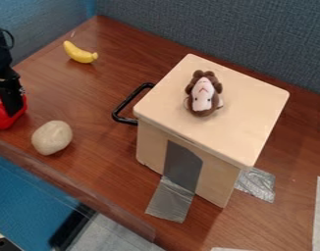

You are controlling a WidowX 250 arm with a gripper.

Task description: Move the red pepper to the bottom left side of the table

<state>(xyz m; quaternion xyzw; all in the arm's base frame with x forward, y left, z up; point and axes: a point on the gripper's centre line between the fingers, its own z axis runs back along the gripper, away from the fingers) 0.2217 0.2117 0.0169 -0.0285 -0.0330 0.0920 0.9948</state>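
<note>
The black gripper (11,104) is right down at the red pepper (2,118), maybe to set it there, but I can't tell if it's open or closed.

tabletop (93,142) finished in smooth wood grain; box (248,112) surfaced smooth and matt; divider (228,37) covered in woven cloth; silver tape (257,184) left wrinkled, shiny; red pepper (1,117) seen as smooth plastic.
</note>
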